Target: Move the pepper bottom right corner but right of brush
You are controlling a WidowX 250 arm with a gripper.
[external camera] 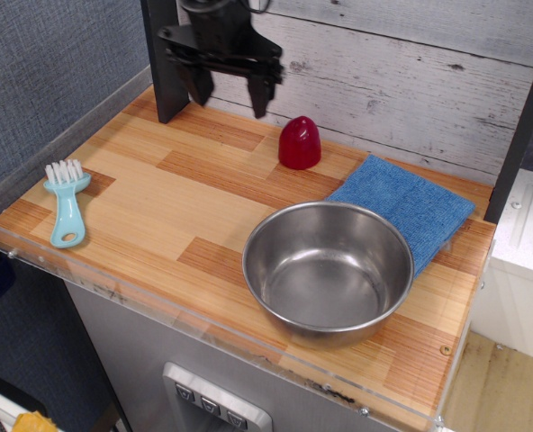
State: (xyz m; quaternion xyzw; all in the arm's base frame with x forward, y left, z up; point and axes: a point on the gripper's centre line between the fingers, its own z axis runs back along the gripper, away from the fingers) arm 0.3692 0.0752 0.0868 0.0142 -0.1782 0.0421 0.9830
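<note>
Wooden counter (176,207) seen from above and in front, backed by a whitewashed plank wall (383,63). The black gripper (230,97) hangs above the rear of the counter with its two fingers spread apart and nothing between them; it is up and to the left of the pepper (300,142), near it but not touching. The pepper, a glossy dark-red dome, stands upright on its flat base at the back edge of the counter, close to the wall. Just to its right lies a blue cloth (411,205), spread flat. A steel bowl (328,268) sits in front of the pepper and overlaps the cloth's front corner; the bowl holds nothing. The brush (66,201), light blue with white bristles pointing toward the wall and an oval hole in its handle end, lies near the front left corner, well apart from the pepper and the bowl. A dark upright post (163,58) stands at the back left.
</note>
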